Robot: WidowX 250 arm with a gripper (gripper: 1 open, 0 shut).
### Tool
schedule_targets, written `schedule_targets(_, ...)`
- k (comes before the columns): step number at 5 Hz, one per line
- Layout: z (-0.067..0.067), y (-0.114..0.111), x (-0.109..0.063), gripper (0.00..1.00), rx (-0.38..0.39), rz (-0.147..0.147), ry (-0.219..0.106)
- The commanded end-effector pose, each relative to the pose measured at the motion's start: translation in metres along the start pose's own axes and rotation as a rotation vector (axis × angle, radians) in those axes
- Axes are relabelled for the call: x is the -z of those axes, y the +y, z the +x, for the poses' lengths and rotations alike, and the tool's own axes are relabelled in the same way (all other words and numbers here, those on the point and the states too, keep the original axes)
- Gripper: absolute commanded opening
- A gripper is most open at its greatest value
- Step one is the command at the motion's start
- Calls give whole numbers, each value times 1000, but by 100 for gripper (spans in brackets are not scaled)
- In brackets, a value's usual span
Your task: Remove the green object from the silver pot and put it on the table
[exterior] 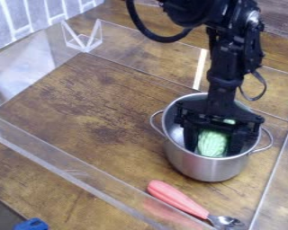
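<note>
Seen from the single overhead-angled camera, the black tool point(214, 135) was lowered straight down into the silver pot point(215, 162), its jaws closed on the green object point(212, 142), which was held upright between them and inside the pot's rim. The pot was stood on the dark wooden table point(93, 99) near the right-hand acrylic wall, with one small side handle turned toward the open middle of the table. The vertical approach was judged to have been chosen so that the pot's straight sides could be cleared. A red-handled utensil point(180, 200) was left lying on the table in front of the pot, apart from it and from the tool. The lift out of the pot was judged not yet made, with bare wood to the left left free for the set-down
</note>
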State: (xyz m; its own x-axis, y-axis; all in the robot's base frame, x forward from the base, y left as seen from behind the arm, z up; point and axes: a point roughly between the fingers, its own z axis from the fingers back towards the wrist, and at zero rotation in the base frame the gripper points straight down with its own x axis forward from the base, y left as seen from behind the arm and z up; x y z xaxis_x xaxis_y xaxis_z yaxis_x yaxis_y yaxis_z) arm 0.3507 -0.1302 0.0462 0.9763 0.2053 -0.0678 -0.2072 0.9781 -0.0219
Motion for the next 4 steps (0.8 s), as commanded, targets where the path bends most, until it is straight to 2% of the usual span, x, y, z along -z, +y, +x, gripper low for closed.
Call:
schedule_targets(1, 8, -8, -33, 0, 20, -45, -71)
schedule_targets(4, 10, -11, -45, 0, 24, -49, -65)
